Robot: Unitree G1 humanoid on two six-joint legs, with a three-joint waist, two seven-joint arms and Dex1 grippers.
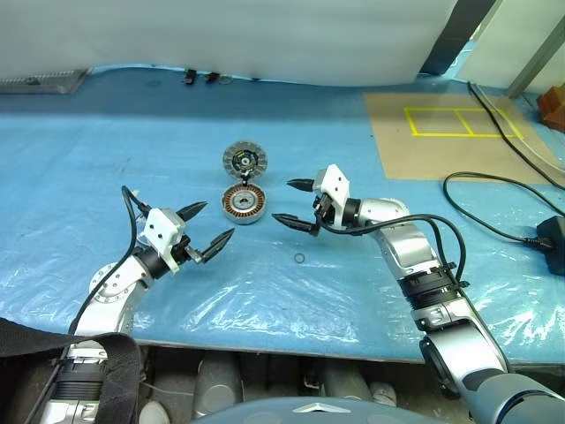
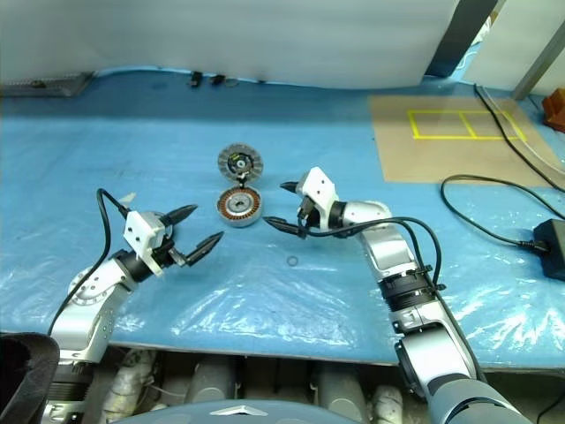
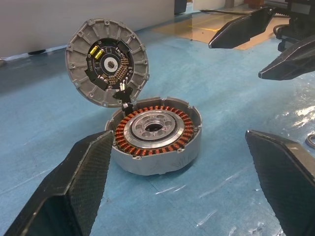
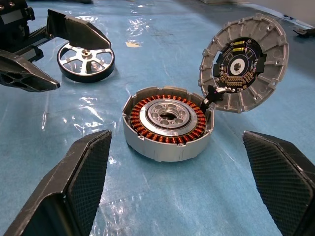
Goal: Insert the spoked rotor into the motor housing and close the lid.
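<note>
On the tabletop (image 1: 106, 159), both claws, left (image 1: 212, 223) and right (image 1: 292, 201), gaped wide and empty, flanking the motor housing (image 1: 244, 204), its lid (image 1: 244, 161) raised.

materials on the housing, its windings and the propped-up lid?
Round silver motor housing: looks like cast metal, matte grey wall. Orange winding ring: likely copper wire, shiny coils. Ribbed grey lid: probably cast metal, dull finish, black circuit board inside.
</note>
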